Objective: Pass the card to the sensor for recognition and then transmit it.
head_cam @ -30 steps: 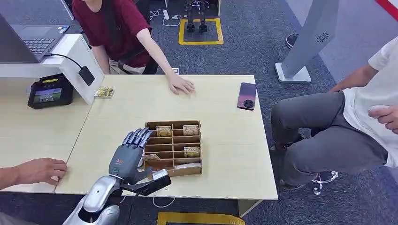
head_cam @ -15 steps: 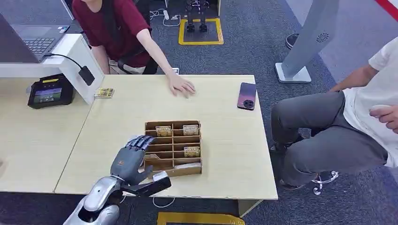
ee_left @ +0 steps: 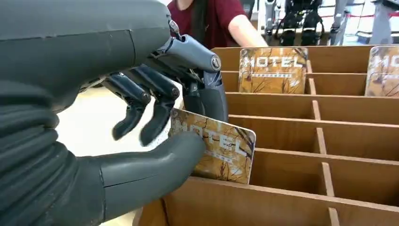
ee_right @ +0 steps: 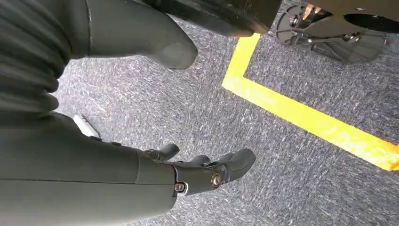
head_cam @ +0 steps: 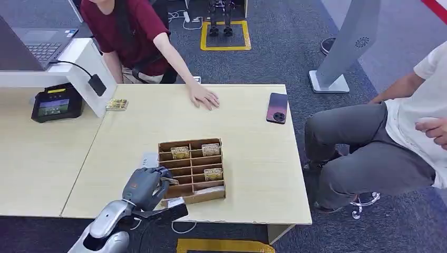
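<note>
The robot's left hand [head_cam: 143, 185] sits at the near left corner of a brown wooden card organizer [head_cam: 192, 169] that rests on the pale wood worktop [head_cam: 253, 158]. From the left wrist view the hand is pinching a hotel key card [ee_left: 220, 149] between its thick grey thumb [ee_left: 155, 165] and a dark finger pressed on the card's far face, while the other fingers [ee_left: 155, 108] curl loosely above it. The card, printed in brown and gold with "HOTEL" lettering, stands tilted at the front compartment of the organizer, its lower edge down behind the front wall. Three more cards of the same print stand in other compartments: two in the back row [head_cam: 180, 153] [head_cam: 210, 149] and one further forward on the right side [head_cam: 213, 174]. The right hand [ee_right: 207, 172] hangs over grey carpet beside a yellow floor line [ee_right: 306, 122], its fingers apart and holding nothing. Over on the far left, a black card reader with a lit screen [head_cam: 55, 102] stands on the neighbouring worktop, well apart from the organizer, and a small stack of cards [head_cam: 116, 104] lies near it. A person in a dark red top rests a hand [head_cam: 203, 97] flat on the far edge of the worktop, a phone [head_cam: 277, 108] lies face down near the right edge, and another person in grey trousers [head_cam: 369, 153] sits at the right.
</note>
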